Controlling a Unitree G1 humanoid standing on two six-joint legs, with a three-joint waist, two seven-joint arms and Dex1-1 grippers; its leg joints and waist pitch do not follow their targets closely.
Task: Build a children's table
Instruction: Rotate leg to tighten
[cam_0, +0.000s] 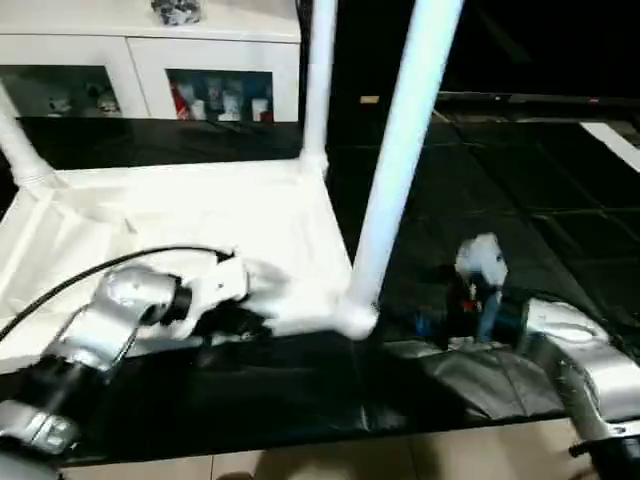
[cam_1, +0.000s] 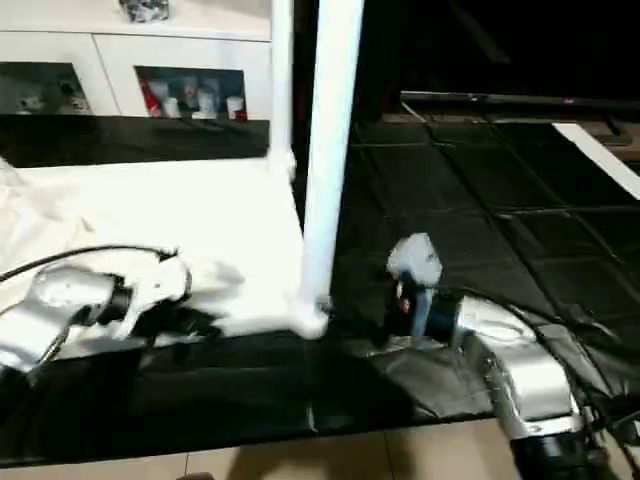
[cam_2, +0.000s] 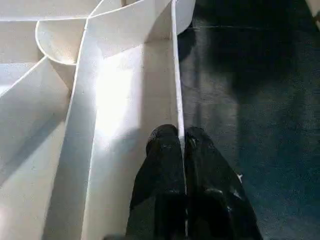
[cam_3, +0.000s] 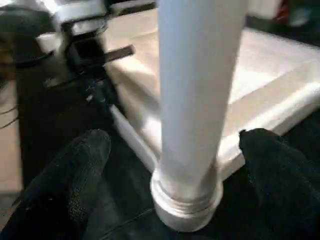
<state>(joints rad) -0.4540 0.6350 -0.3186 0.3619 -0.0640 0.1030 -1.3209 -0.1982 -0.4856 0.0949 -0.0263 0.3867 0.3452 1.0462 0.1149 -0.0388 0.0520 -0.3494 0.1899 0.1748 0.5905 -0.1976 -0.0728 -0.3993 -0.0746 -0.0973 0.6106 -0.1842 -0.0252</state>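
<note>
While the left gripper (cam_2: 181, 145) pinches the rim of the upturned tabletop (cam_0: 200, 215) on the black mat, the right gripper (cam_3: 175, 165) gapes around the near leg (cam_0: 400, 170), which could tilt if bumped.

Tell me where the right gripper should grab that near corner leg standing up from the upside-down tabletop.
Probably low on the leg, just above its threaded collar, coming level from the right side. The round shaft stands upright between the right gripper and its open jaws, so closing there should seat squarely.
</note>
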